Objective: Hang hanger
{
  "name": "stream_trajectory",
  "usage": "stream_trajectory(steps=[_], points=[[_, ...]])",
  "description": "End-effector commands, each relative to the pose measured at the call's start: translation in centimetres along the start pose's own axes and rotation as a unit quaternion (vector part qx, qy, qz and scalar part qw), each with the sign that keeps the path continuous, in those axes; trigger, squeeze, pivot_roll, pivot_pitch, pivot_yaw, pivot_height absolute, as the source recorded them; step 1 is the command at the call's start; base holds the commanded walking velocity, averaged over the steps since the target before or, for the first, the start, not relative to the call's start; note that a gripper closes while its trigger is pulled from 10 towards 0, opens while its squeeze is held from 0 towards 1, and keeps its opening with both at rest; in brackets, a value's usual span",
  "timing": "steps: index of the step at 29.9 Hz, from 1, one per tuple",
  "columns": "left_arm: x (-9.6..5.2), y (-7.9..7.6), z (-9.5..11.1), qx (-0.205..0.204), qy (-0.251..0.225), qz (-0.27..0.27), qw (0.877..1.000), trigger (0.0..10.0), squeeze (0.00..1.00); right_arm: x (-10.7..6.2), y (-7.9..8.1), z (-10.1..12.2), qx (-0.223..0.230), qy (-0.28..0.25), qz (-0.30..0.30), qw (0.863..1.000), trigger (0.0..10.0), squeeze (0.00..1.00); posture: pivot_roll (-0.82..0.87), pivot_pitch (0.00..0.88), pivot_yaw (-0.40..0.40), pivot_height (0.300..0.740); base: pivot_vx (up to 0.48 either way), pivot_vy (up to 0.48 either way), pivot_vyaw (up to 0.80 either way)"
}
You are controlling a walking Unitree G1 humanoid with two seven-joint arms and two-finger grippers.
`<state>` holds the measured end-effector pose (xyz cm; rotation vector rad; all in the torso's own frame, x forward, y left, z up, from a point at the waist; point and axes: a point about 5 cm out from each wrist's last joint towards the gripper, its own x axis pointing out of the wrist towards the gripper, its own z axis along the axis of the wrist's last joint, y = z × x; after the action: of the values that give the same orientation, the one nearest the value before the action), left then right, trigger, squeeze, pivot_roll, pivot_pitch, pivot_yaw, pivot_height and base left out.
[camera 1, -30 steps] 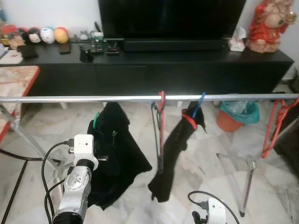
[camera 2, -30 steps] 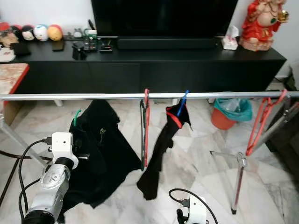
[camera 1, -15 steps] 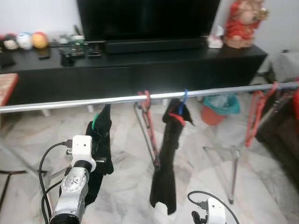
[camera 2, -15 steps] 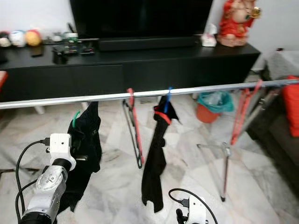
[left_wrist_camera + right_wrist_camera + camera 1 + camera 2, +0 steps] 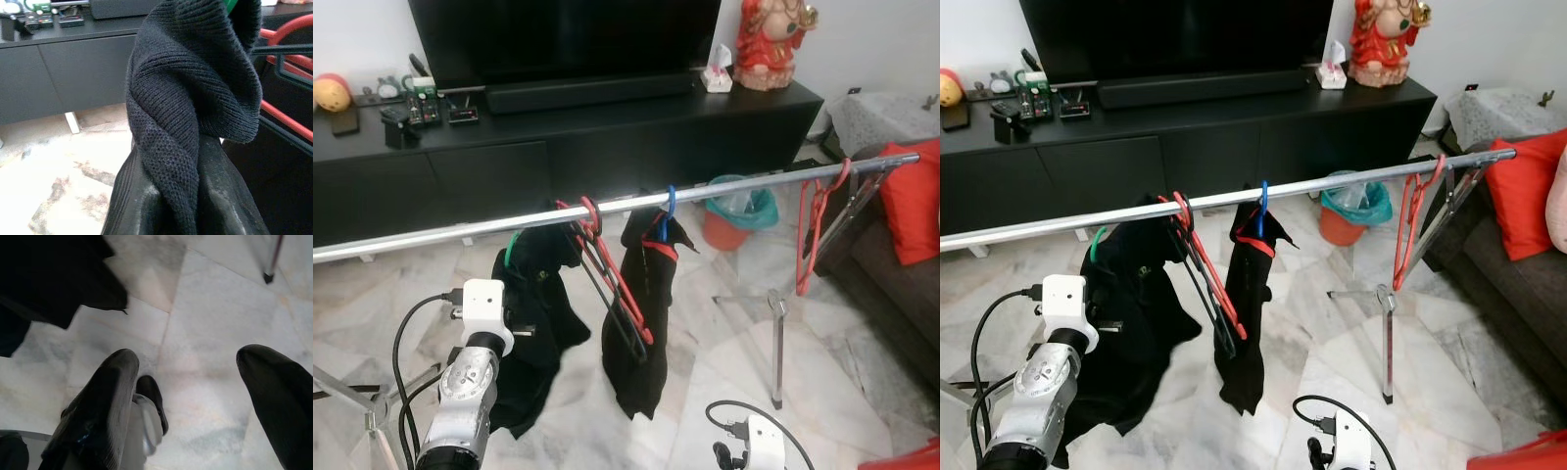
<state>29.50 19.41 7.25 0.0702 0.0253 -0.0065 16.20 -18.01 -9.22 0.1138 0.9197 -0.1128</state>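
Note:
A black knit garment (image 5: 540, 318) hangs on a green hanger (image 5: 513, 251), whose hook sits just below the silver rail (image 5: 431, 238). My left gripper (image 5: 178, 161) is shut on a fold of that garment, with black fingers (image 5: 134, 196) on either side of the fabric. My left arm (image 5: 470, 382) reaches up from below. On the rail hang empty red and black hangers (image 5: 619, 289) and a blue hanger carrying another black garment (image 5: 641, 323). My right gripper (image 5: 193, 391) hangs low over the marble floor, open and holding nothing.
More red hangers (image 5: 813, 225) hang at the rail's right end, above a rack leg (image 5: 775, 343). A black TV console (image 5: 607, 137) stands behind the rail. A teal-lined orange bin (image 5: 734, 211) is under it. A sofa with a red cushion (image 5: 913, 191) is at the right.
The whole view has swung to the right, bringing the sofa in. The empty red and black hangers now hang askew. My left gripper keeps its hold on the garment.

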Motion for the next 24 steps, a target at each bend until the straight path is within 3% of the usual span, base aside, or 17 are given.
stream_trajectory(steps=[1,7,16,24], points=[[0.3,0.1,1.1,-0.004,-0.023,-0.002,1.0,10.0,0.0,0.0,-0.1,0.1,0.009,-0.005,-0.002,1.0,10.0,0.0,0.03,0.0,-0.025,0.728,0.0,0.0,0.0],[0.7,0.3,1.7,-0.005,-0.024,0.0,1.0,10.0,0.0,0.0,0.0,0.2,0.009,-0.005,0.0,1.0,10.0,0.0,0.04,0.0,-0.03,0.728,0.0,0.0,0.0],[2.5,-1.3,2.8,-0.025,-0.012,-0.035,0.999,10.0,0.0,0.0,-0.2,0.2,0.01,-0.006,0.001,1.0,10.0,0.0,0.03,0.0,-0.033,0.728,0.0,0.0,0.0],[2.6,-1.5,2.6,-0.021,-0.001,-0.038,0.999,10.0,0.0,0.0,-0.2,0.1,0.007,0.001,0.0,1.0,10.0,0.0,0.03,0.0,-0.031,0.728,0.0,0.0,0.0]])
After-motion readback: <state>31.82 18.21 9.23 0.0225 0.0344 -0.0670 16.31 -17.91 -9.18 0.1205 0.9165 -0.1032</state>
